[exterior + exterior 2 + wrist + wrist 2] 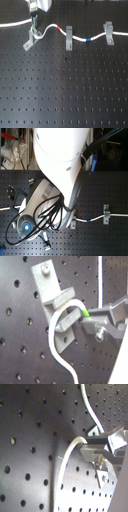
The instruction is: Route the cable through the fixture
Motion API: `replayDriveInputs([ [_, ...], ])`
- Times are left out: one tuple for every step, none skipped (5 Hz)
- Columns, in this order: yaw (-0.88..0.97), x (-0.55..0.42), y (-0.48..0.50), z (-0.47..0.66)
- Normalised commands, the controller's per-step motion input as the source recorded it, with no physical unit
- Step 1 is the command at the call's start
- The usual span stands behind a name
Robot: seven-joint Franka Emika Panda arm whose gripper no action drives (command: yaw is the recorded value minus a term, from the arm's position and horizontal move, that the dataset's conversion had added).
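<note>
Long thin white flexible cable (50,28) with green, red, blue bands already seated in two slim upright grey clips (69,38) on black perforated counter (65,90). Claw (89,317) pinched shut on cable at green band, right at small slanted grey metal forked fixture (59,308). Cable bends through gap between prongs, already in fork.

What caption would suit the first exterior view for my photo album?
Robot gripper holds a white cable at the slanted grey fixture, the cable already running through two upright clips.
</note>
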Motion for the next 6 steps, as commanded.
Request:
replayDriveInputs([
  [0.00,0.080,0.152,0.18],
  [0.00,0.157,0.309,-0.03],
  [0.00,0.191,0.374,-0.01],
  [0.00,0.164,0.225,0.04],
  [-0.10,0.112,0.143,0.04],
  [-0.02,0.150,0.303,0.11],
])
